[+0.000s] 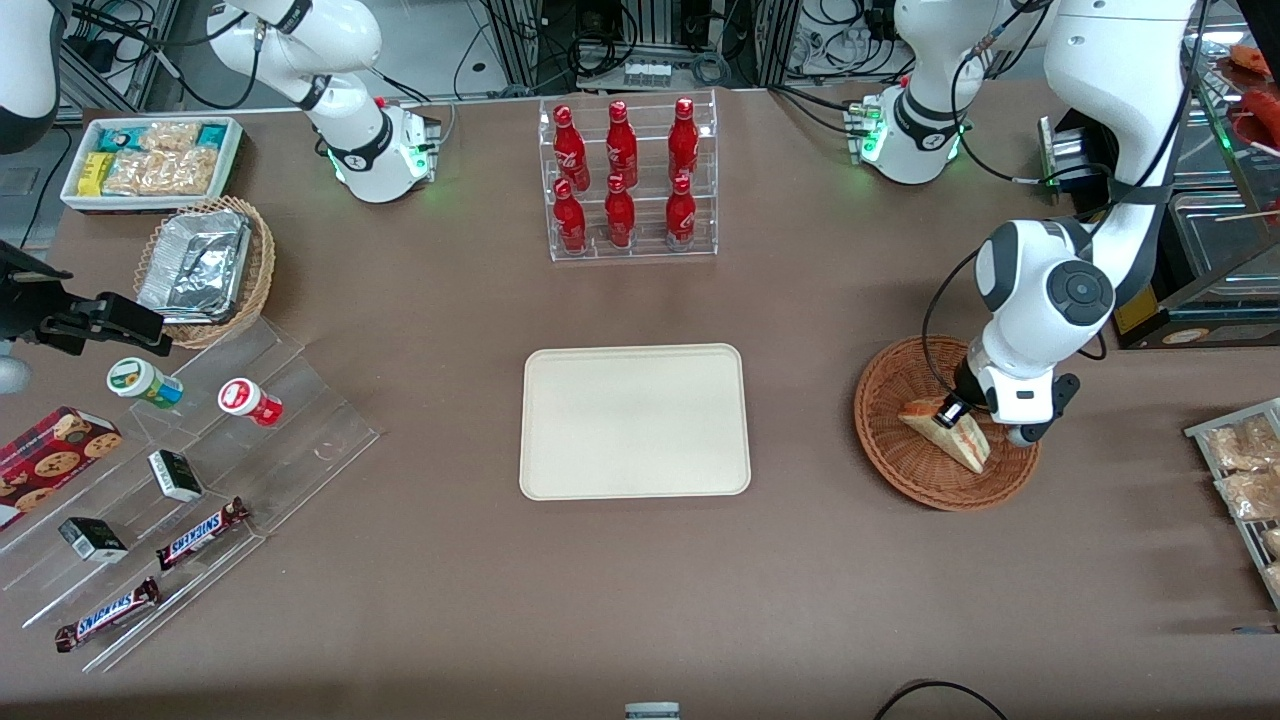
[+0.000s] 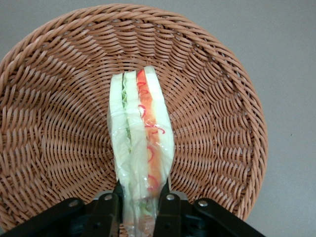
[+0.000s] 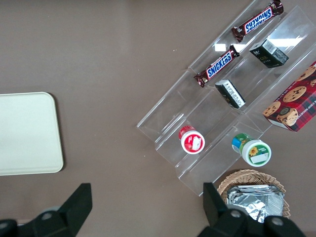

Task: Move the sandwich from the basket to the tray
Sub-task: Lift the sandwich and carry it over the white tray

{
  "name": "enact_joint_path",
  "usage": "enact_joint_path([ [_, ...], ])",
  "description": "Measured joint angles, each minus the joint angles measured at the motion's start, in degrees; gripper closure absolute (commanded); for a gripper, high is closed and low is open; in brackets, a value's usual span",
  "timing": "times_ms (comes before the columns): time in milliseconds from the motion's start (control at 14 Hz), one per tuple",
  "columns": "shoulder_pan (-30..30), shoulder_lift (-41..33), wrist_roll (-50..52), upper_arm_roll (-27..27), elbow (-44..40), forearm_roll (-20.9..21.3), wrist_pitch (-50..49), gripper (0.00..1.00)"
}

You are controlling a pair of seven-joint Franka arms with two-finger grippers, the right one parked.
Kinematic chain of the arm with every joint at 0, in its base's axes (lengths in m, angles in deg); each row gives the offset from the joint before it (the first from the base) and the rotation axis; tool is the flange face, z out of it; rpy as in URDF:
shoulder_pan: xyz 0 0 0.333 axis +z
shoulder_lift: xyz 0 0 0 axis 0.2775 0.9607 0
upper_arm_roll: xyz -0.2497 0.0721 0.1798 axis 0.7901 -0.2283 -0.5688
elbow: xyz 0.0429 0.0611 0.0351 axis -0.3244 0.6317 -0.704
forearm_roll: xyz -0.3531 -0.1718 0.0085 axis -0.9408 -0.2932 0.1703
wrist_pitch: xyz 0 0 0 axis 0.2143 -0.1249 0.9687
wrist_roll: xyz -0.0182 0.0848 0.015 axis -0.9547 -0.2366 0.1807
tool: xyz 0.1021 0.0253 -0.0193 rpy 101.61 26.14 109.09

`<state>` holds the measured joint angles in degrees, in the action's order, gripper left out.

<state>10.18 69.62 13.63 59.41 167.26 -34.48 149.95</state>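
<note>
Clamped in the gripper (image 2: 139, 210): the sandwich (image 2: 140, 148), a clear-wrapped wedge standing on edge inside the basket (image 2: 44, 123), black fingers (image 2: 109, 212) pressed against both bread faces. Cut off at the frame edge: the wedge's gripped end. In the front view, mostly masked by the white wrist: the gripper (image 1: 950, 412) itself, low over the basket (image 1: 900, 450) toward the working arm's end of the table. Nearby, toward mid-table: the cream tray (image 1: 634, 421), apart from the basket. Uncertain: whether the sandwich (image 1: 950, 432) touches the weave.
</note>
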Motion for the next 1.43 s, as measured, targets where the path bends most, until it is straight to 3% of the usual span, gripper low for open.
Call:
enact_joint_path([
  [357, -0.75, -4.94, -0.40, 0.50, -3.40, 3.15, -11.93, 1.00],
  [714, -10.94, -7.42, 0.51, 1.42, -17.17, 3.18, -30.62, 1.00],
  [1000, -21.27, -2.81, 2.33, 1.68, -26.59, 3.14, -33.22, 1.00],
  [1429, -33.96, 11.86, 3.23, 1.75, -40.56, 3.15, -33.16, 1.00],
])
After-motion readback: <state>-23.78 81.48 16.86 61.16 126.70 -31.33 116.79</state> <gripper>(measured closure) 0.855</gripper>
